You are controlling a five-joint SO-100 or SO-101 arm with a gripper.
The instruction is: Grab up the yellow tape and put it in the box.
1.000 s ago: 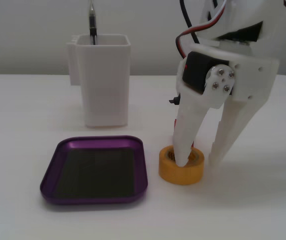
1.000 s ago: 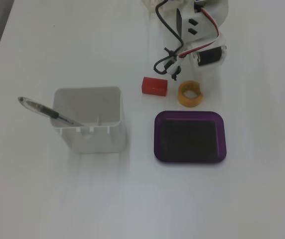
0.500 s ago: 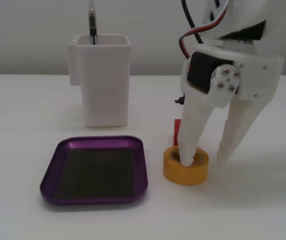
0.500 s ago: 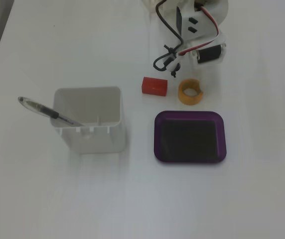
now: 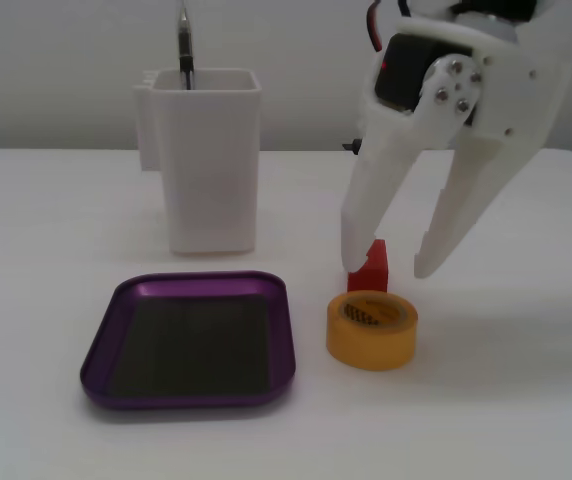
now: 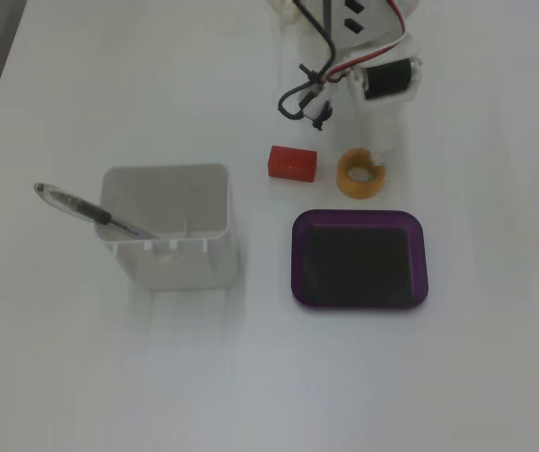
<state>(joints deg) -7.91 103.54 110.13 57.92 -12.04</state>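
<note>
Yellow tape (image 5: 372, 330) flat, core axis vertical; end effector (image 5: 389, 266) wide open, empty.

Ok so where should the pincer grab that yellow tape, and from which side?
Come straight down from above. The yellow tape lies flat with its hollow core facing up, so one finger can drop into the core and the other outside the wall, probably on the side away from the red cube close behind it. The pincer hangs open above it.
</note>
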